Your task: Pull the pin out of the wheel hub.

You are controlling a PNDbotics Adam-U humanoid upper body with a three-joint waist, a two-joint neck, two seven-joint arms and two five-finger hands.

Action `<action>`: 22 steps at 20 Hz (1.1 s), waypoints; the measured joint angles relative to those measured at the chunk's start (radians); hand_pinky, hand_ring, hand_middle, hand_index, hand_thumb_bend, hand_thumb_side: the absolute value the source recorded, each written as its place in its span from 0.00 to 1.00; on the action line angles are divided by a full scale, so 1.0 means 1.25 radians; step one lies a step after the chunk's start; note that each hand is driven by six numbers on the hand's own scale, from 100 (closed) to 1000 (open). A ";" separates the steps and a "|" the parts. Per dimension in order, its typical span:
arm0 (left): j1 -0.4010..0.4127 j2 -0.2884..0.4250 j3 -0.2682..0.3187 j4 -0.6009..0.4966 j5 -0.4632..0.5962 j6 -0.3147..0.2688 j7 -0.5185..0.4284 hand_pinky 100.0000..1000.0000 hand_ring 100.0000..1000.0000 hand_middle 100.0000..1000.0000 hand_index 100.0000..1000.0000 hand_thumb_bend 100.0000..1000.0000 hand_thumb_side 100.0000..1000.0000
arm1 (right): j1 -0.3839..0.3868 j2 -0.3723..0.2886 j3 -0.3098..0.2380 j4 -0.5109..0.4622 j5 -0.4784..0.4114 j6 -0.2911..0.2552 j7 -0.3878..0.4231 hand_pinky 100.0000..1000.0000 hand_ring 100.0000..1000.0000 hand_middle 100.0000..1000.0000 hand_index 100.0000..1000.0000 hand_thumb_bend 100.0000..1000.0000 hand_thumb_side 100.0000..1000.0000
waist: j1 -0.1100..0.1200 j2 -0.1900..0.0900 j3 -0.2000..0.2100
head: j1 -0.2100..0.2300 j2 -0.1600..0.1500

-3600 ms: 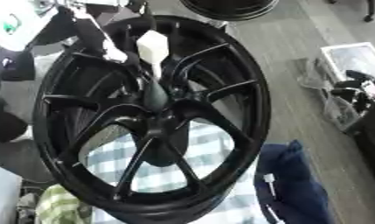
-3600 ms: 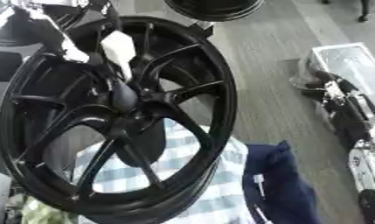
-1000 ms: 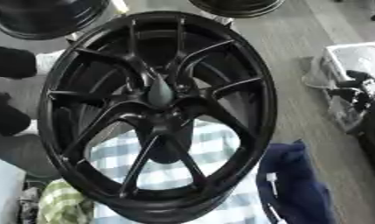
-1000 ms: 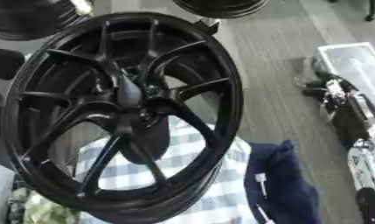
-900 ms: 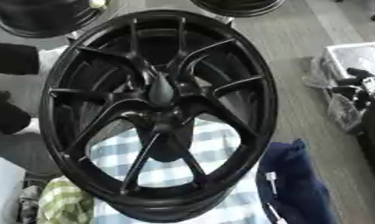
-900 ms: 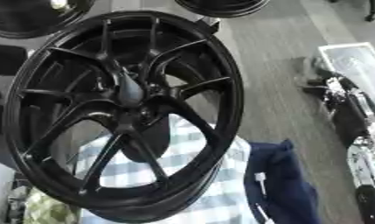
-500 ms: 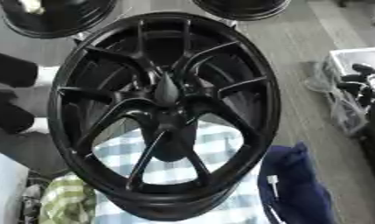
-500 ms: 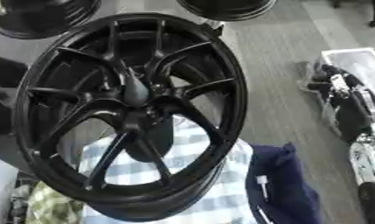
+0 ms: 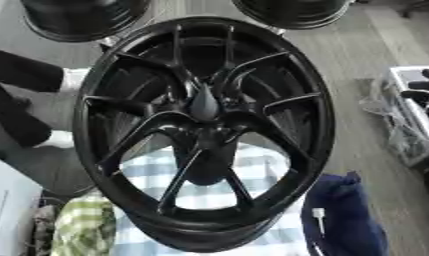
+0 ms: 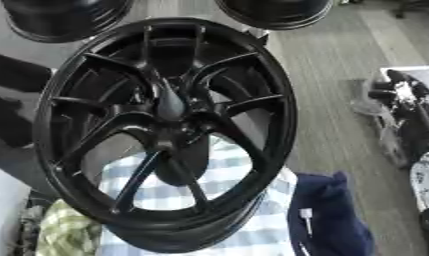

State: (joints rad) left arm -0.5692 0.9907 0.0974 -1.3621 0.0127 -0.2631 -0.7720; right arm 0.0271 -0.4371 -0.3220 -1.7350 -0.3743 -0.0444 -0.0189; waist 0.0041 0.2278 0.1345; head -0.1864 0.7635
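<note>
Wheel hub (image 9: 204, 107) of a black spoked alloy rim shows no distinct pin; only one robot hand is visible, at the right edge, so nothing settles the step.

Surface: checked cloth (image 9: 252, 165), blue and white, under the wheel (image 9: 204, 130).
On the cloth: the black wheel, filling most of the view.
Beside the cloth: navy fabric (image 9: 344, 215) at right, green checked fabric (image 9: 82, 227) at left.
Beyond: grey floor (image 9: 357, 55).
</note>
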 measured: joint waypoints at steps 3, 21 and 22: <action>0.028 -0.006 0.015 -0.002 -0.025 -0.008 -0.015 0.93 0.86 0.72 0.90 0.43 0.69 | -0.001 -0.001 -0.003 -0.005 -0.004 -0.002 -0.003 0.96 0.68 0.61 0.81 0.00 0.56 | -0.001 0.000 0.002 | 0.000 0.000; 0.029 -0.092 0.070 -0.022 0.088 0.052 0.291 0.79 0.74 0.60 0.75 0.00 0.67 | -0.014 -0.005 -0.003 -0.007 -0.018 0.003 -0.002 0.96 0.68 0.61 0.81 0.00 0.56 | 0.004 -0.008 -0.008 | 0.006 -0.001; 0.029 -0.113 0.072 -0.036 0.127 0.072 0.365 0.79 0.76 0.64 0.77 0.00 0.69 | -0.017 -0.005 -0.003 -0.007 -0.020 0.004 -0.002 0.96 0.68 0.61 0.81 0.00 0.55 | 0.003 -0.008 -0.012 | 0.009 -0.001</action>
